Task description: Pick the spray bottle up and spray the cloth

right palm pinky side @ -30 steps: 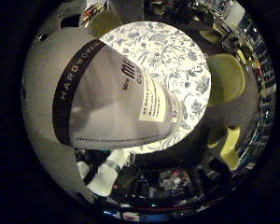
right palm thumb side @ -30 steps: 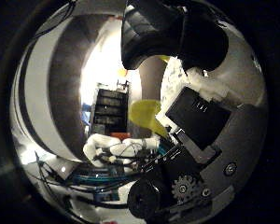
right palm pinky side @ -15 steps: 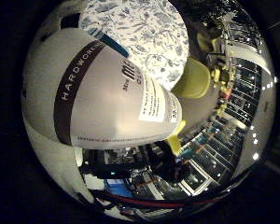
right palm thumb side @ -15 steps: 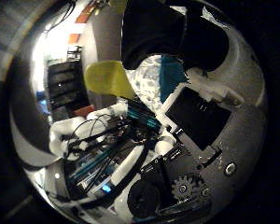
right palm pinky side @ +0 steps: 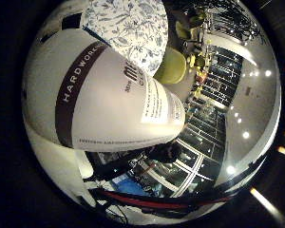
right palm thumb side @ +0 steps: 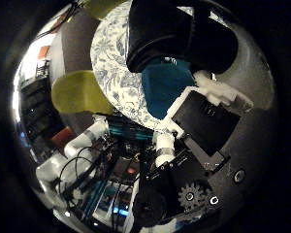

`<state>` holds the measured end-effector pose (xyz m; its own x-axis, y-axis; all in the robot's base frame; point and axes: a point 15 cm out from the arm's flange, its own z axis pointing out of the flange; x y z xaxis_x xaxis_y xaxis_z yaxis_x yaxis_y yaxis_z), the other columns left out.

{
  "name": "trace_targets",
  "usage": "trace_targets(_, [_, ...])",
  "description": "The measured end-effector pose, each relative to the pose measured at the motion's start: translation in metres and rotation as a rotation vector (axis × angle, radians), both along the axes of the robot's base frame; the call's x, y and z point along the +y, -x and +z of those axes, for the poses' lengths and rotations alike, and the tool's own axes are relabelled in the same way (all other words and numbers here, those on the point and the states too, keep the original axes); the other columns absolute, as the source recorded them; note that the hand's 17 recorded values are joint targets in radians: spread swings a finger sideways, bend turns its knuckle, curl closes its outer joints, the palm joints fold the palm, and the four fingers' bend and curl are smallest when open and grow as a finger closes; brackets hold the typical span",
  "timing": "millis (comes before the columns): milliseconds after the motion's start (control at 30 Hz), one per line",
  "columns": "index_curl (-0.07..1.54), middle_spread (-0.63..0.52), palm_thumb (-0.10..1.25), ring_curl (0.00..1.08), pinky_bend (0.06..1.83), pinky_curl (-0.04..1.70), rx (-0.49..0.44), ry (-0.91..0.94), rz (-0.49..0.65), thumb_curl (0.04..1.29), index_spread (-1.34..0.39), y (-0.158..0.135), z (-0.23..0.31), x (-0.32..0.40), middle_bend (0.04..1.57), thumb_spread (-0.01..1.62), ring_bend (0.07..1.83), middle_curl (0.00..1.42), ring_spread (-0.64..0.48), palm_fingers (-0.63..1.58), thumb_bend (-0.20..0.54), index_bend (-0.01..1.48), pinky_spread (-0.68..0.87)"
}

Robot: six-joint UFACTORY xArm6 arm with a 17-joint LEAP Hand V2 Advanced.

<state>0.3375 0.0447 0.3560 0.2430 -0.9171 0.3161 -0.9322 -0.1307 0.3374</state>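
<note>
A: What sits nearest the palm?

B: The spray bottle [right palm pinky side: 109,104]. Its white body with the dark band fills the left and centre of the little-finger-side view, so it lies right against the palm. In the thumb-side view the hand [right palm thumb side: 203,121] shows black and white parts curled across the upper right of the frame, and a dark rounded finger [right palm thumb side: 179,34] arches over the top. It reads as fingers wrapped round the bottle, holding it, though the contact itself is hidden.

A: So the pick-up is done?

B: The bottle looks held, at least. The round table [right palm pinky side: 128,23], with its floral blue-and-white cover, fills much of the top of the little-finger-side view, partly behind the bottle, so this view does not show whether the bottle is lifted clear of it.

A: And the cloth?

B: A teal cloth [right palm thumb side: 165,87] lies on the table top, seen in the upper centre of the thumb-side view just under the arching finger. Spraying is what remains, and no mist or wet patch can be made out. The nozzle is not visible, so where it points cannot be told.

A: Anything in the way?

B: A yellow-green chair [right palm thumb side: 80,92] stands beside the table, at left centre of the thumb-side view. Farther off are shelving [right palm pinky side: 213,80] and ceiling lights [right palm pinky side: 247,135]. Nothing appears between the bottle and the cloth.
</note>
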Motion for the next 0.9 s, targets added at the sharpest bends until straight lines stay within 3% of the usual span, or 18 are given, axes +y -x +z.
trace_targets(400, [0.76,-0.08,1.00,0.81,1.00,1.47,0.034,0.043,-0.021,0.87,-0.21,-0.004,-0.022,0.003,1.41,0.78,1.34,0.66,-0.22,1.13,-0.018,1.16,-0.18])
trace_targets(567, [0.76,-0.08,1.00,0.80,1.00,1.47,0.010,0.028,-0.017,0.87,-0.21,-0.005,-0.007,0.004,1.41,0.79,1.34,0.66,-0.22,1.13,-0.018,1.16,-0.19])
trace_targets(700, [0.76,-0.08,1.00,0.80,1.00,1.47,-0.060,0.018,-0.006,0.86,-0.21,-0.010,0.020,0.006,1.41,0.79,1.35,0.66,-0.22,1.13,-0.018,1.15,-0.19])
trace_targets(900, [0.76,-0.08,1.00,0.80,1.00,1.47,-0.045,0.019,-0.001,0.86,-0.21,-0.006,0.022,0.011,1.41,0.79,1.35,0.66,-0.22,1.13,-0.019,1.15,-0.20])
